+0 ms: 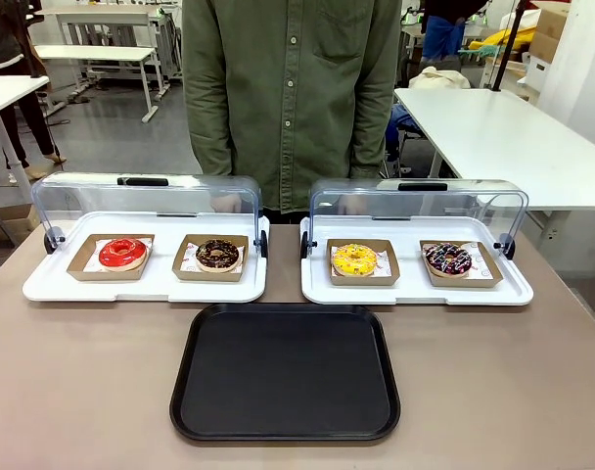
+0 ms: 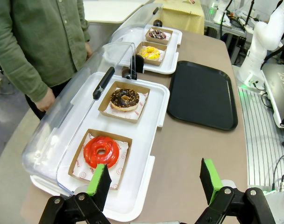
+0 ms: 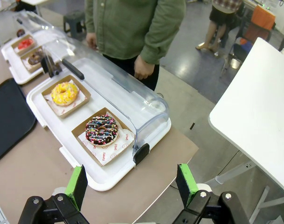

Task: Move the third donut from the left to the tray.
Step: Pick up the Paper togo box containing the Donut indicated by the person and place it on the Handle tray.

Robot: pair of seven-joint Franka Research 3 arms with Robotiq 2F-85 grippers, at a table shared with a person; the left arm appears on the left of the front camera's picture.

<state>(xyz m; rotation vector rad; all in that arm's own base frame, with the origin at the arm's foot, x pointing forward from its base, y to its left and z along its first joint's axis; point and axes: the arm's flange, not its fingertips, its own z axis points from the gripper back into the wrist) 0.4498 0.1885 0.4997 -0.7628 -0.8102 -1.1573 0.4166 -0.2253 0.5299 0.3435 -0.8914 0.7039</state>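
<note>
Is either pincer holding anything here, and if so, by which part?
Nothing is held. The left pincer and the right pincer are both open and empty; the yellow donut lies in its cardboard holder, apart from both.

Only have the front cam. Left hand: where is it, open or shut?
Observer: Left hand is open, pointed at the red donut end of the left white tray.
Operator: Right hand?
Observer: Right hand is open too, at the outer end of the right white tray. The sprinkled chocolate donut is nearest it, and the yellow donut sits one holder beyond.
</note>
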